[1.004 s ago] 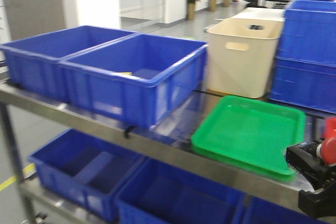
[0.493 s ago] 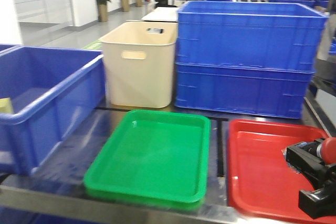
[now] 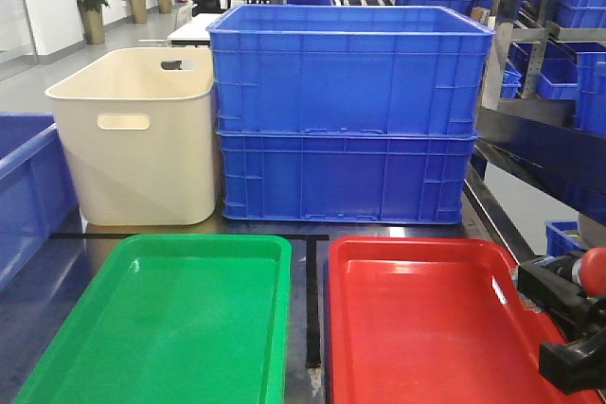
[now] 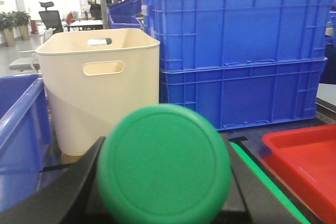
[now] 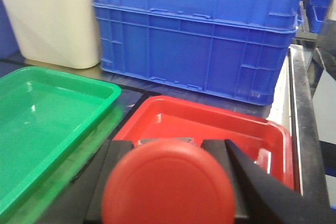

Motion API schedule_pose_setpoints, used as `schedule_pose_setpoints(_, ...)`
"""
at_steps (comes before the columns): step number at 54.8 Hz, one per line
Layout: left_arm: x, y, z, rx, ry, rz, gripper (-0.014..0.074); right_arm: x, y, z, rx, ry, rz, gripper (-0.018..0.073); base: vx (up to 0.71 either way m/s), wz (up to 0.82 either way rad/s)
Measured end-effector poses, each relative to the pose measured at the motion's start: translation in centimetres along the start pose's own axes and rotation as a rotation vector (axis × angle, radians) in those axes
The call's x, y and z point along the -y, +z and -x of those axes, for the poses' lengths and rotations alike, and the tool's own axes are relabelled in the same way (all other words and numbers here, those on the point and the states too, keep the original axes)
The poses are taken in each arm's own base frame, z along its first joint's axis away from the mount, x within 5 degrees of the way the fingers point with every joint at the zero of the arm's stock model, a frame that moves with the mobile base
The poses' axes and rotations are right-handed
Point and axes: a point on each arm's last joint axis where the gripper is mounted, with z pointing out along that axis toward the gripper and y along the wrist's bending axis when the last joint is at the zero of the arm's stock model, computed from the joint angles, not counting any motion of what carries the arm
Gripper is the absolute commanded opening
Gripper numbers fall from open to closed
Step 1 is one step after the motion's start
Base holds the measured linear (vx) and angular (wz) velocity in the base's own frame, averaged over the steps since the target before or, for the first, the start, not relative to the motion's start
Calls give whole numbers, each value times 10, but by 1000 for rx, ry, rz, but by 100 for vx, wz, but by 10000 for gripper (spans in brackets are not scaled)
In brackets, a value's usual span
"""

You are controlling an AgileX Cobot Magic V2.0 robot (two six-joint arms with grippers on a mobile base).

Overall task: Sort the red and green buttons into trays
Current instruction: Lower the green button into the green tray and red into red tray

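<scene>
A green tray [image 3: 161, 328] and a red tray [image 3: 426, 328] lie side by side on the dark shelf in front. My right gripper [image 3: 568, 324] is at the right edge over the red tray's right side, shut on the red button [image 3: 595, 272]. In the right wrist view the red button's cap [image 5: 168, 184] sits between the black fingers [image 5: 257, 187], with the red tray [image 5: 210, 121] below and the green tray [image 5: 42, 114] to the left. In the left wrist view the green button [image 4: 164, 165] is held between black fingers [image 4: 79, 182]. The left gripper is out of the front view.
A tall cream tub [image 3: 133, 139] stands behind the green tray. Two stacked blue crates [image 3: 346, 111] stand behind the red tray. Another blue crate [image 3: 24, 186] is at the far left. Racks with more blue crates [image 3: 568, 26] are at the right.
The front view has swung to the right: the left blue crates slid out and both trays are now in front. My right gripper keeps the red button.
</scene>
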Motion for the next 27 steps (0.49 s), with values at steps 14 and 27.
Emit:
schedule_pose_setpoints(14, 0, 0, 0, 0, 0, 0, 3, 0, 0, 0, 0, 0, 0, -9, 12, -5)
schedule_pose_setpoints(27, 0, 0, 0, 0, 0, 0, 3, 0, 0, 0, 0, 0, 0, -9, 7, -4)
